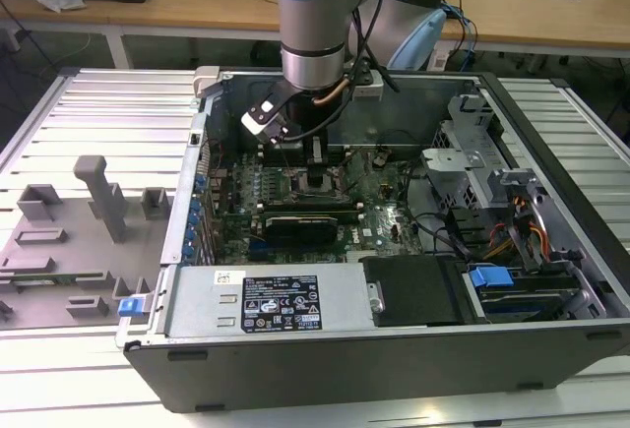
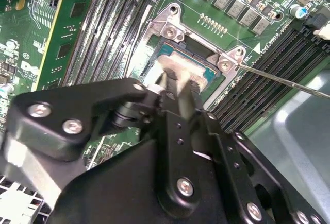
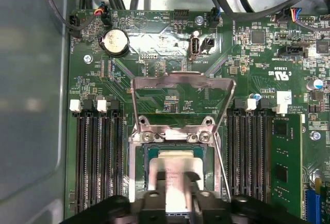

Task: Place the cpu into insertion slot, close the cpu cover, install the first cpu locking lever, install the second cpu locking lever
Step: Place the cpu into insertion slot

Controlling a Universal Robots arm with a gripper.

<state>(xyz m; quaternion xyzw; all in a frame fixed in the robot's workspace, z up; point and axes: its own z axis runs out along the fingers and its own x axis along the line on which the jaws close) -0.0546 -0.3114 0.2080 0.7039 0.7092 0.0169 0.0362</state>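
The step in hand is, as I judge it, the first one: to place the cpu into the insertion slot. In the exterior view the arm reaches straight down into the open computer case, which lies on the slatted tabletop, and the gripper is low over the middle of the motherboard. In both wrist views its fingers stand at two opposite sides of the chip's silvery top and are still closing, not yet clamped on it. The cpu is inside the dark frame of the slot and looks level. Whether it rests fully on the contacts I cannot tell, because the fingers hide a part of it. The cpu cover is open, swung back on its hinge away from the slot, so that the board shows through its window. A thin locking lever appears to stand free beside the socket, not hooked down. So the three later steps are not yet done. In my judgement the next move calls for care: the chip must sit flat and square in the frame before the grip lets go, and the fingers must part without dragging or tilting it, since the contacts below are delicate
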